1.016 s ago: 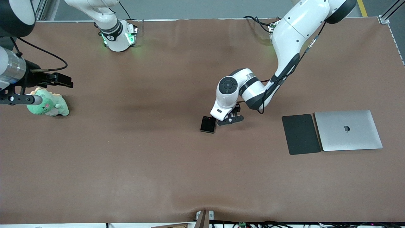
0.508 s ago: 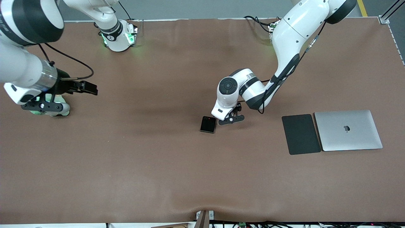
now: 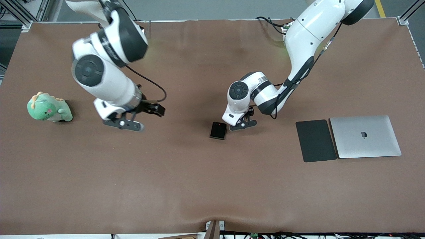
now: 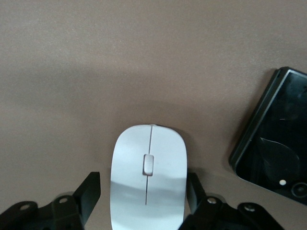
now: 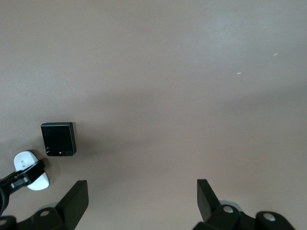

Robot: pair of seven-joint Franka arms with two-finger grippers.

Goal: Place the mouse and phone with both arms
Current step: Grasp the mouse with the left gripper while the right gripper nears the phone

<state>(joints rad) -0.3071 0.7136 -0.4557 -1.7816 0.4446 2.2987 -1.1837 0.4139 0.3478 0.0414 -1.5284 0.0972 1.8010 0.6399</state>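
2 white jointed arms, 1 mouse, 1 phone. Mouse [image 4: 148, 183]: white, glossy, oval, thin centre line; sits on brown counter [image 3: 199, 186] between fingers of left pincer [image 3: 239, 123], frame centre; can't tell if they touch it. Phone [image 3: 218, 130]: black, near-square, rounded corners, glossy; flat just beside the mouse. Right pincer [image 3: 146, 114] open, empty, over bare counter mid-left. Also 1 green plush dino [image 3: 49, 108], 1 matte dark pad [image 3: 315, 140], 1 silver laptop [image 3: 365, 136].
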